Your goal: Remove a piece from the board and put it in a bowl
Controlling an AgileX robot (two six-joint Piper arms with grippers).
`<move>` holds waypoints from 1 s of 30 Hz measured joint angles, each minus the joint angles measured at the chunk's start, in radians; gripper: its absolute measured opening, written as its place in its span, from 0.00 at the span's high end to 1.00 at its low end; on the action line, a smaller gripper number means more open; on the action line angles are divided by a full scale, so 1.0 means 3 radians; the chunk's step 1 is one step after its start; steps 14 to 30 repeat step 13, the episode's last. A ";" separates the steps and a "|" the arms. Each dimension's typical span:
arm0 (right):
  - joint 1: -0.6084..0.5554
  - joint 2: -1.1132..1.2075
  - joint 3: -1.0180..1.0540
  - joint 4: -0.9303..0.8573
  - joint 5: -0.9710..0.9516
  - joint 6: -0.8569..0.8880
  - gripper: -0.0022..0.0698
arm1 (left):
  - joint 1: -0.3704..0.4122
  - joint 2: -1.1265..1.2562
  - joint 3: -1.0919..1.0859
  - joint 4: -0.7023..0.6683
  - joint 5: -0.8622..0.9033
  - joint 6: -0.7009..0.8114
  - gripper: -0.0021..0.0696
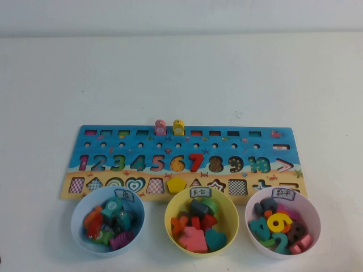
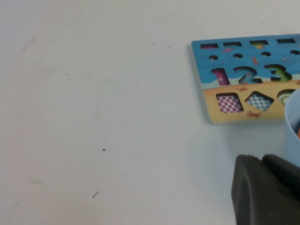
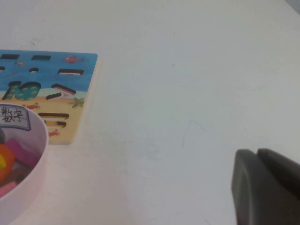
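The yellow "6" piece (image 1: 279, 221) lies on top of several other number pieces inside the pink bowl (image 1: 311, 211) at the front right. The board (image 1: 102, 148) lies flat behind the three bowls; its "6" slot (image 1: 177, 163) shows a patterned yellow-orange bottom, and the red "7" (image 1: 195, 162) sits beside it. Neither arm shows in the high view. My left gripper (image 2: 262, 159) is shut and empty, low over the bare table left of the board (image 2: 243, 70). My right gripper (image 3: 258, 152) is shut and empty, right of the pink bowl (image 3: 33, 154) and the board (image 3: 70, 79).
A light blue bowl (image 1: 79, 212) and a yellow bowl (image 1: 173, 211), both holding several pieces, stand in front of the board. A yellow pentagon block (image 1: 176, 183) sits in the board. A pink peg (image 1: 160, 127) and a yellow peg (image 1: 178, 127) stand at its far edge.
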 joint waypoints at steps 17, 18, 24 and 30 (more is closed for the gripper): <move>0.0000 0.0000 0.0000 0.0000 0.0000 0.0000 0.99 | 0.0000 0.0000 0.0000 0.0103 0.0000 0.0000 0.97; 0.0000 0.0000 0.0000 0.0000 0.0000 0.0000 0.99 | 0.0000 0.0000 0.0000 0.0103 0.0000 0.0000 0.97; 0.0000 0.0000 0.0000 0.0000 0.0000 0.0000 0.99 | 0.0000 0.0000 0.0000 0.0103 0.0000 0.0000 0.97; 0.0000 0.0000 0.0000 0.0000 0.0000 0.0000 0.99 | 0.0000 0.0000 0.0000 0.0103 0.0000 0.0000 0.97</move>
